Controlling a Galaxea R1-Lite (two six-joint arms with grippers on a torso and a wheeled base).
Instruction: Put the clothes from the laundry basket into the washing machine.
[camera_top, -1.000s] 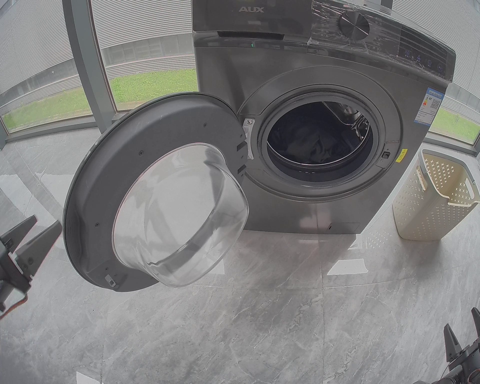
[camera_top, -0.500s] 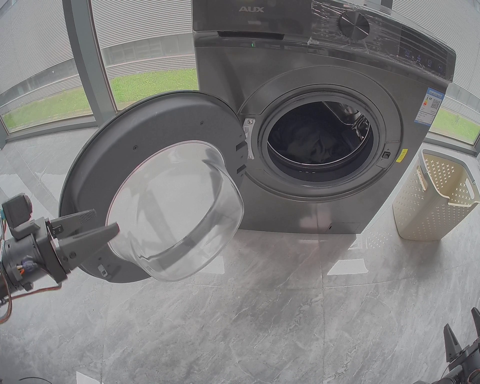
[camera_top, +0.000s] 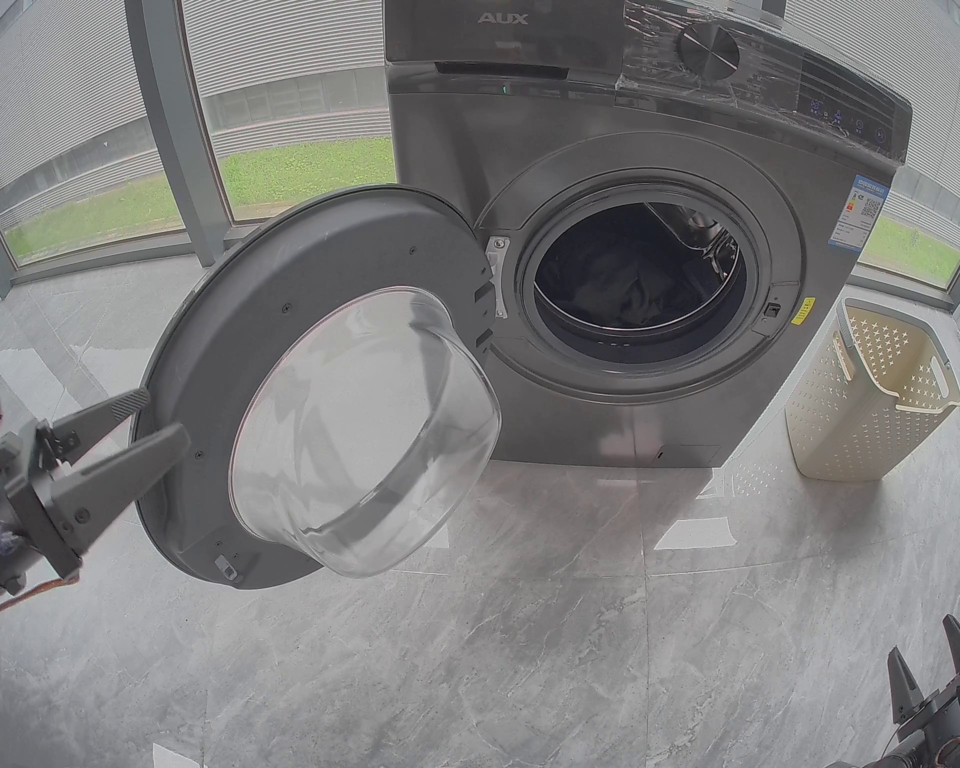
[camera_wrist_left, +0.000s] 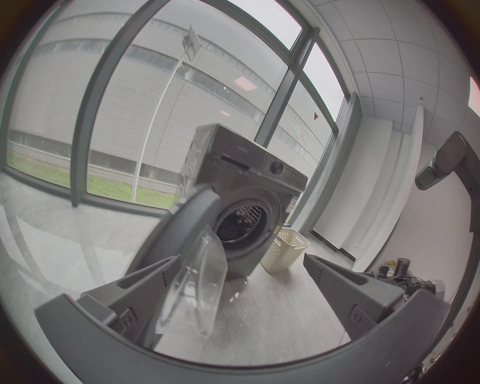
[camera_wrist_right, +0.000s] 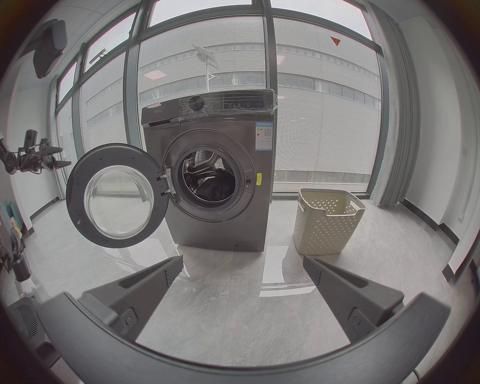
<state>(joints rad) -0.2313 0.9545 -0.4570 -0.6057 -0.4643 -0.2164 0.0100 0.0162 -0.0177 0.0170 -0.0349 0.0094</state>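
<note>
Left claw (camera_top: 168, 412) spread, door (camera_top: 300, 290) hanging leftward

Drum mouth (camera_top: 638, 275) unblocked — door (camera_top: 285, 300) aside.

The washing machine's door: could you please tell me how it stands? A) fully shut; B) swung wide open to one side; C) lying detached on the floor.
B: the door hangs open from its hinge on the washing machine, on the robot's left, leaving dark clothes visible inside.
</note>
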